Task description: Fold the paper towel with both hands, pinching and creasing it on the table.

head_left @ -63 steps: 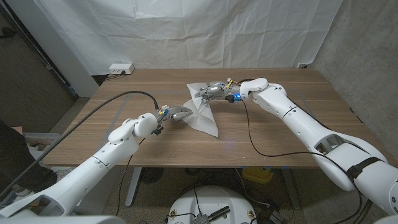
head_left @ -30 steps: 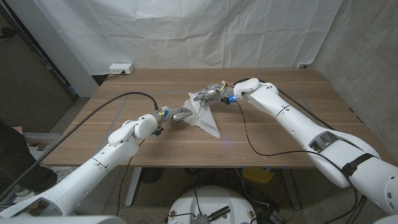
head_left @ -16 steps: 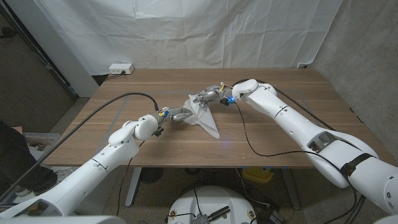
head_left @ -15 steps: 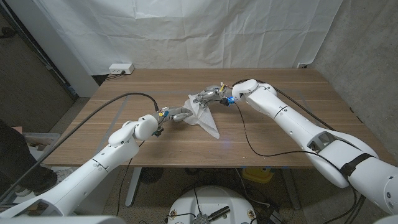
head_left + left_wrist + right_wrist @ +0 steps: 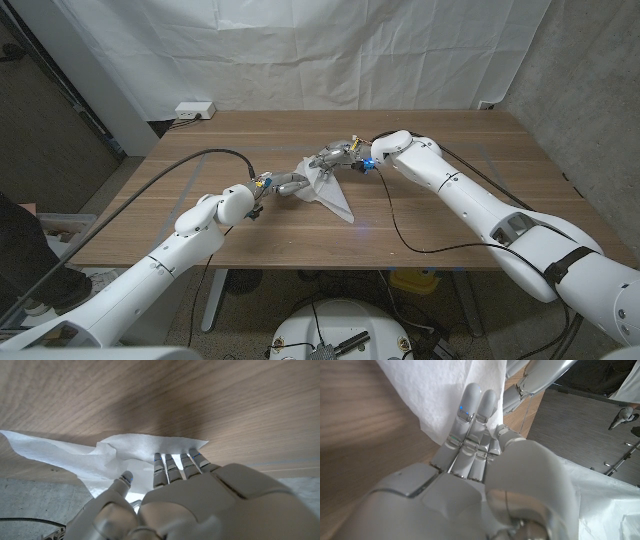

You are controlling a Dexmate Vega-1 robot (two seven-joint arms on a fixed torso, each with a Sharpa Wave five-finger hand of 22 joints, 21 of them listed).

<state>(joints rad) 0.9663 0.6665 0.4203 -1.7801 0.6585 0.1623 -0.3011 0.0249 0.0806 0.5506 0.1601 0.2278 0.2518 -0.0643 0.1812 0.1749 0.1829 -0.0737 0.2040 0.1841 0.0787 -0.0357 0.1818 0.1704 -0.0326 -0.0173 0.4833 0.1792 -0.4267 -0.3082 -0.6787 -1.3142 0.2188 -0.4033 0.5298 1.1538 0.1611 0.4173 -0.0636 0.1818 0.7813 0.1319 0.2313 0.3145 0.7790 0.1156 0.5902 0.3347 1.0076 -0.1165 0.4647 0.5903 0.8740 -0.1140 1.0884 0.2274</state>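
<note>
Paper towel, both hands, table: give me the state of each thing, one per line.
paper towel: partly folded, rumpled, one corner flat on the table, upper part lifted between the hands
left hand: fingers pinching the towel's edge
right hand: fingers on the towel, holding its upper part
table: wooden, bearing the towel
</note>
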